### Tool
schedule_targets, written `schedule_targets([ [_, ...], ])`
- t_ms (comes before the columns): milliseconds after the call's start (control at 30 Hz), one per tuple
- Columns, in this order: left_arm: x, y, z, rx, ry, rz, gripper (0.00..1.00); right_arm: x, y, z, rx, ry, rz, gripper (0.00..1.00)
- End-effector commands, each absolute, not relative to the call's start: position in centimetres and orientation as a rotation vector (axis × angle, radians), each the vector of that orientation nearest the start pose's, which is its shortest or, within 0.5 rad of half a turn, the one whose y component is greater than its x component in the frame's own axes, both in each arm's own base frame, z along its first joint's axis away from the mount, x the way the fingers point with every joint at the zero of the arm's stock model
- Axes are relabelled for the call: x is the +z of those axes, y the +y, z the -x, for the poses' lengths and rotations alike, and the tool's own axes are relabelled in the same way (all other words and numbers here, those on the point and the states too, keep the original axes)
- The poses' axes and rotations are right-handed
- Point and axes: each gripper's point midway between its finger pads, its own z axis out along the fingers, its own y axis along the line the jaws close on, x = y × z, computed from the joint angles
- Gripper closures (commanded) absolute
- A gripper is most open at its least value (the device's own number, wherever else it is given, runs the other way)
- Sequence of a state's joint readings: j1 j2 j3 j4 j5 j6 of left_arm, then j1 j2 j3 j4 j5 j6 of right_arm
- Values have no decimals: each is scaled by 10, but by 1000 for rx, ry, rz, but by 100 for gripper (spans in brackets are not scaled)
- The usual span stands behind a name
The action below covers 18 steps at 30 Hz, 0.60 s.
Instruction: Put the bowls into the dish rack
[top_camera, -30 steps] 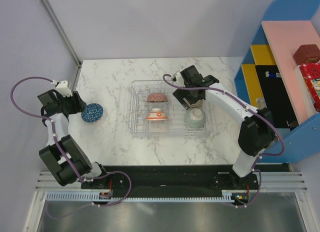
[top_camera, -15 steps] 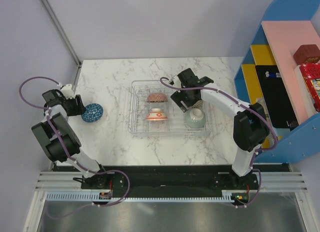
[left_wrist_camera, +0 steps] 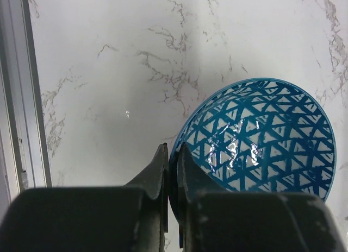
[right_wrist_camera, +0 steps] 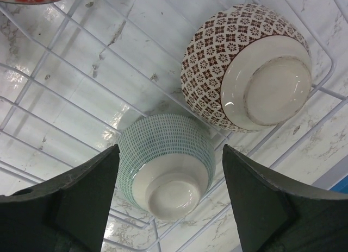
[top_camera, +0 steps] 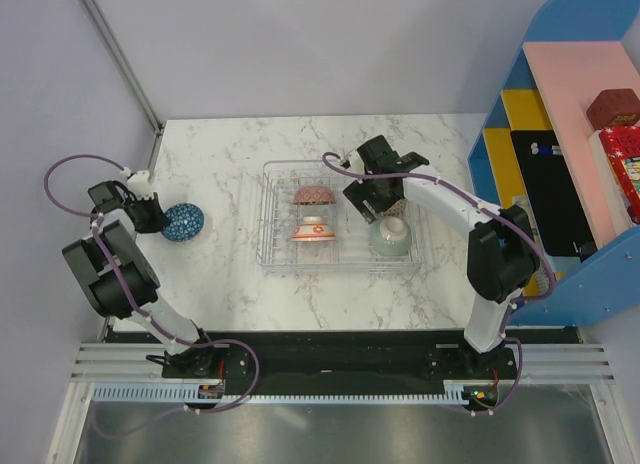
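Note:
A blue lattice bowl (top_camera: pixel 185 222) (left_wrist_camera: pixel 261 138) lies tilted on the marble at the left. My left gripper (top_camera: pixel 142 213) (left_wrist_camera: pixel 171 151) is shut on its rim, one finger inside and one outside. The clear dish rack (top_camera: pixel 340 267) stands mid-table and holds a red-patterned bowl (top_camera: pixel 313 195), a red-orange and white bowl (top_camera: pixel 312 229) and a pale green bowl (top_camera: pixel 390 239) (right_wrist_camera: pixel 163 159). A brown-lattice bowl (right_wrist_camera: pixel 244 67) lies upside down beside the green one. My right gripper (top_camera: pixel 378 199) (right_wrist_camera: pixel 169 150) hovers open above the upturned green bowl, holding nothing.
A blue shelf unit (top_camera: pixel 560 134) with red boxes stands at the right edge of the table. A metal rail (left_wrist_camera: pixel 16 100) runs along the table's left edge, close to the blue bowl. The rack's wires (right_wrist_camera: pixel 81 83) cross under the right gripper.
My left gripper has shut on the blue bowl's rim, and the left arm has come down toward the table. The right gripper has shifted slightly over the rack.

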State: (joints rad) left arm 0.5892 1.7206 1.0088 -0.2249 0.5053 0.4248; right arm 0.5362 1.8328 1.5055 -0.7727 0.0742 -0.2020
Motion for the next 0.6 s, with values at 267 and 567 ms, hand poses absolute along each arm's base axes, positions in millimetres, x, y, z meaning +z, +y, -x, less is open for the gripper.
schedule_targets([
  [267, 110, 131, -359, -213, 2231, -84, 98, 101, 182, -355, 237, 2593, 830, 20],
  [567, 212, 78, -377, -210, 2032, -229, 98, 87, 191, -304, 482, 2665, 950, 22],
])
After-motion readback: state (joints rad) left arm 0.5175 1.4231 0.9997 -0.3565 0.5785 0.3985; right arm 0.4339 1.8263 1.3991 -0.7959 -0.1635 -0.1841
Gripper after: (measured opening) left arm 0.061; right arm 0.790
